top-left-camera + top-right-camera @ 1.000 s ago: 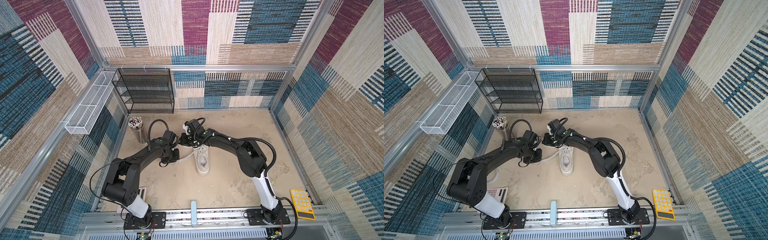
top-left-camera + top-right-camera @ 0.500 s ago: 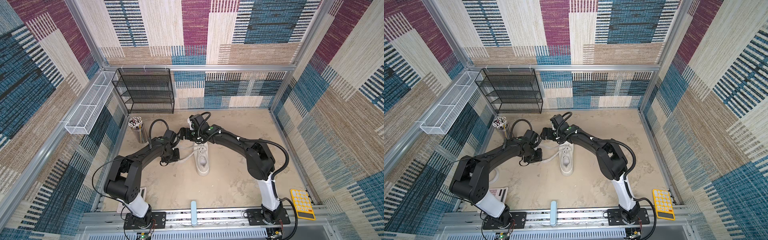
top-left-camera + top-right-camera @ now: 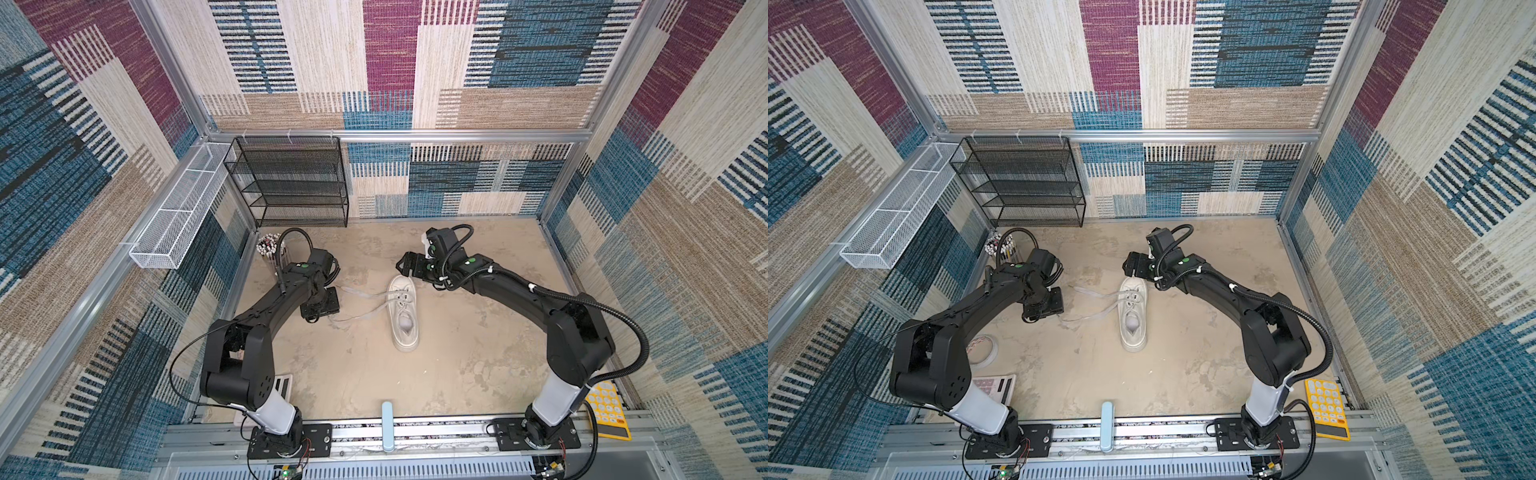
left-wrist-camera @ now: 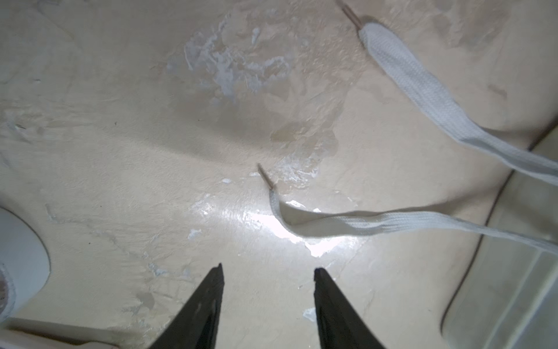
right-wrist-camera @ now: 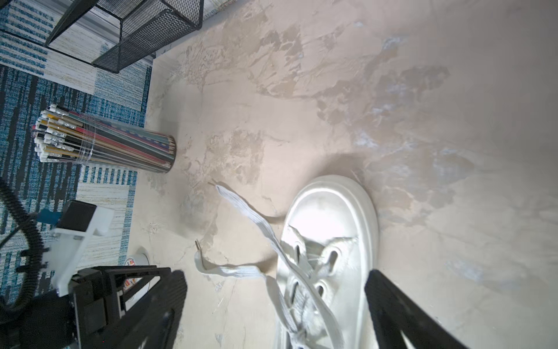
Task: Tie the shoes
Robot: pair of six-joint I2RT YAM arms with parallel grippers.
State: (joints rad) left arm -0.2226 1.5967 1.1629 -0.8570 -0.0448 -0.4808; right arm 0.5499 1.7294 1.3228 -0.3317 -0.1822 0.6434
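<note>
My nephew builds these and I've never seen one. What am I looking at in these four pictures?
A left arm and a right arm, both black robots, are bolted at the near edge of a table. Each ends in a two-fingered pincer.

Two pictures come from two cameras overhead, looking down on everything. The other two come from small cameras on the arms' wrists, looking out past the fingers.

On the table lies a white sneaker. Its laces are untied and trail toward the left arm. A pencil cup, a black rack, a tape roll and a yellow calculator sit around the edges.

The left pincer hangs open near the lace ends. The right pincer is open over the sneaker's toe. Neither holds anything.
</note>
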